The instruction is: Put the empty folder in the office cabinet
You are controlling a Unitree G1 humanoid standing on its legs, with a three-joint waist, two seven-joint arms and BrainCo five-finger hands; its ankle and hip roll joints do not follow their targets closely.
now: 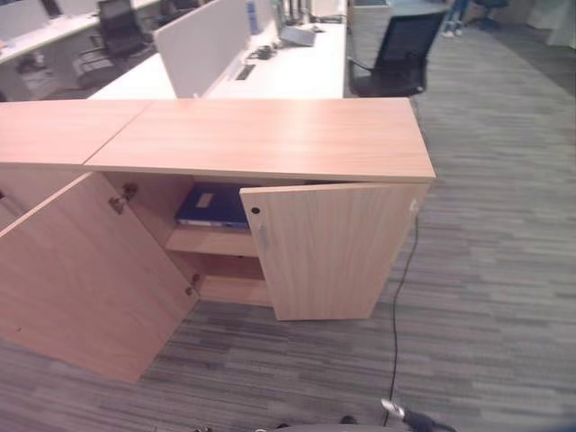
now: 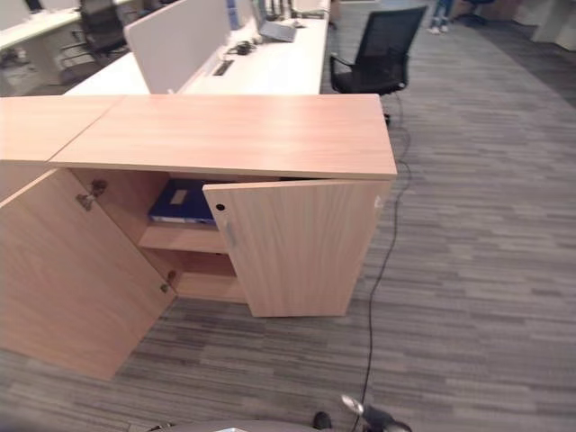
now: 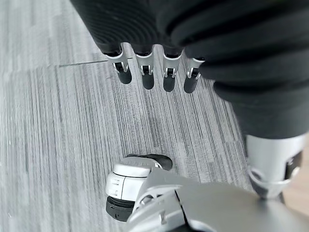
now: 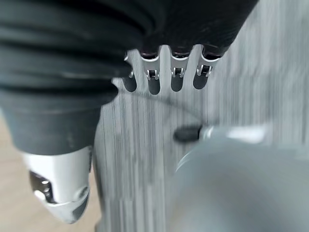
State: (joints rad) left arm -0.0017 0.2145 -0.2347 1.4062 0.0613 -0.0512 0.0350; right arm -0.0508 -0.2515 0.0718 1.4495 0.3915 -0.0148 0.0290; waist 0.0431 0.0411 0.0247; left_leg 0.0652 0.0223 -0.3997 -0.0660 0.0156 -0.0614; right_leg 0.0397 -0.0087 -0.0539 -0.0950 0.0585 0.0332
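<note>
Already the blue folder (image 1: 212, 206) lies on the upper shelf of the cabinet (image 1: 270, 135), at ten o'clock from the half-closed right door (image 1: 328, 252). Our left hand (image 3: 154, 72) and right hand (image 4: 164, 77) hang straight-fingered, holding nothing. We should swing both doors shut squarely. Its contents and the shelf's depth stay hidden.
</note>
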